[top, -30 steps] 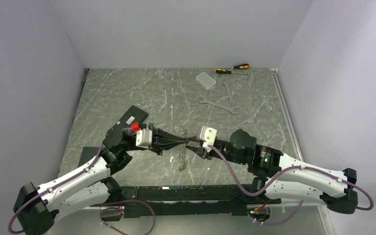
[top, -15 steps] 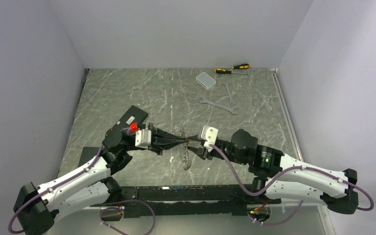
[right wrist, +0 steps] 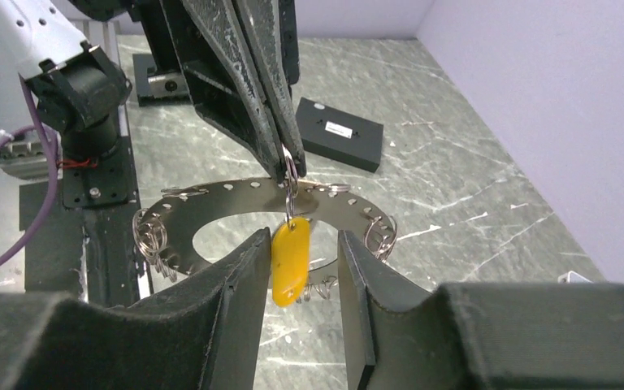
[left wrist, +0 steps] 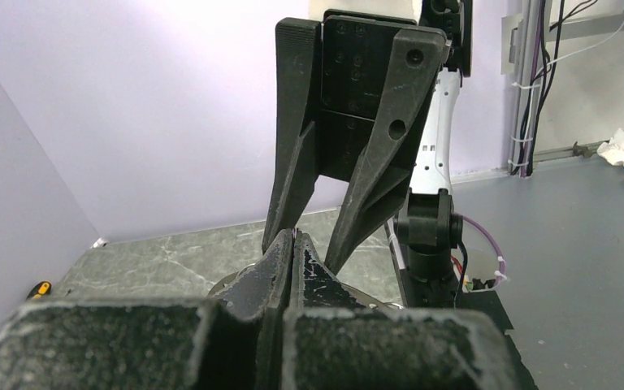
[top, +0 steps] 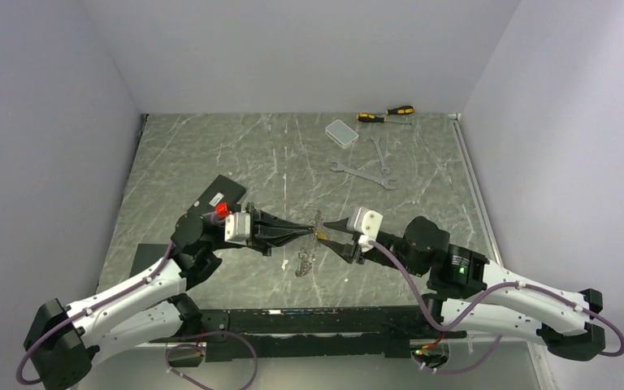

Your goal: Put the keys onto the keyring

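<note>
The keyring is a flat metal ring with holes along its rim and small split rings hanging from it. It hangs above the table, and my left gripper is shut on a small split ring at its rim. A yellow-headed key dangles from a split ring right at those fingertips. My right gripper is open, with the yellow key hanging between its fingers and a gap on the right side. In the top view the left gripper and right gripper meet tip to tip at the keyring. In the left wrist view the left gripper is pressed shut.
At the back right of the table lie two yellow-and-black screwdrivers, a clear plastic box and silver wrenches. A black box sits by the left arm. Purple walls stand on three sides.
My right gripper has drawn back to the right and its jaws have widened around the yellow key. The keyring has swung a little under the left gripper, which stays shut.
</note>
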You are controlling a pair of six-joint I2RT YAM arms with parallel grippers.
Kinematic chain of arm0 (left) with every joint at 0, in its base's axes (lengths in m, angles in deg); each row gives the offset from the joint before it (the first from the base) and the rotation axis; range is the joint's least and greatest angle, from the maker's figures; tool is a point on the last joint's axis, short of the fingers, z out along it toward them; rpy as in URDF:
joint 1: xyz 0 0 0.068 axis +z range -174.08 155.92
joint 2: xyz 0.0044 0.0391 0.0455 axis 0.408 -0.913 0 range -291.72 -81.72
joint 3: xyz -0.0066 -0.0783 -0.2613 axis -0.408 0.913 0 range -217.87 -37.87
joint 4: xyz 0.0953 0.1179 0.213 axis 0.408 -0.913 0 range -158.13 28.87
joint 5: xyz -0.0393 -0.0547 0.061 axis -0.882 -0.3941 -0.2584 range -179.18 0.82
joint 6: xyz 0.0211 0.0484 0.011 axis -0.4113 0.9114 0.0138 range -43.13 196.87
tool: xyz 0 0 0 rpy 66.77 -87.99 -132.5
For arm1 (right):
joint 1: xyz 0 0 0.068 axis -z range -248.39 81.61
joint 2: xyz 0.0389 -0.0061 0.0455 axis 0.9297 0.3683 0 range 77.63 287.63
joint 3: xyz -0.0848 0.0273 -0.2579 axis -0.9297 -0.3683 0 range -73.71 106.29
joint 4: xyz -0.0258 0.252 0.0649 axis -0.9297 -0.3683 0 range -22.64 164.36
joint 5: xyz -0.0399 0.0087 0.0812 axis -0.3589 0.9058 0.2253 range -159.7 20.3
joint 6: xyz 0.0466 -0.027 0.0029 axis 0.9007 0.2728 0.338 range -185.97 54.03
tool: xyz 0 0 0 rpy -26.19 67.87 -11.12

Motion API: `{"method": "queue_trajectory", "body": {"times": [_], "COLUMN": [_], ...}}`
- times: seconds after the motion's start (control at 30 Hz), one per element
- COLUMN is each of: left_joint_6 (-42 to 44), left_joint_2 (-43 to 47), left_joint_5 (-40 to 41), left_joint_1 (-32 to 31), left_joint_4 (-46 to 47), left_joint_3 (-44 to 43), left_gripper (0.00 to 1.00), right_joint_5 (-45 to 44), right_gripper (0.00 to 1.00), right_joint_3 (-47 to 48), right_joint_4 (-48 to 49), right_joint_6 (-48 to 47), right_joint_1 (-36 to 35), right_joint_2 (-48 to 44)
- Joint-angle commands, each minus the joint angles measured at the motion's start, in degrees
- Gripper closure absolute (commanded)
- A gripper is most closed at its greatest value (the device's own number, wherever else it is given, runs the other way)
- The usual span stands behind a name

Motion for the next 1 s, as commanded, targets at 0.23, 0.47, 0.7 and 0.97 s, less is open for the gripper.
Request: {"method": "queue_trajectory", "body": {"times": [0.23,0.47,0.7,0.97], "left_joint_6": [-2.76,-2.57,-2.34,-1.76], "left_joint_2": [-0.05,0.51,0.69,0.45], "left_joint_5": [1.10,1.45,2.06,0.53], "left_joint_1": [-0.22,-0.21,-0.20,-0.22], "left_joint_4": [6.36,5.80,5.88,4.00], "left_joint_3": [0.14,0.44,0.92,0.32], "left_gripper": [1.00,1.00,1.00,1.00], "right_joint_5": [0.22,1.20,1.30,3.44], "right_gripper": [0.66,0.87,0.95,1.00], "right_joint_3": [4.00,4.28,4.76,4.70], "right_joint_4": [6.87,7.54,6.85,7.05], "right_joint_6": [-2.46,-2.50,-2.32,-2.31], "right_joint_1": [0.07,0.08,0.08,0.08], "right_joint_2": [3.10,3.61,3.52,3.69]}}
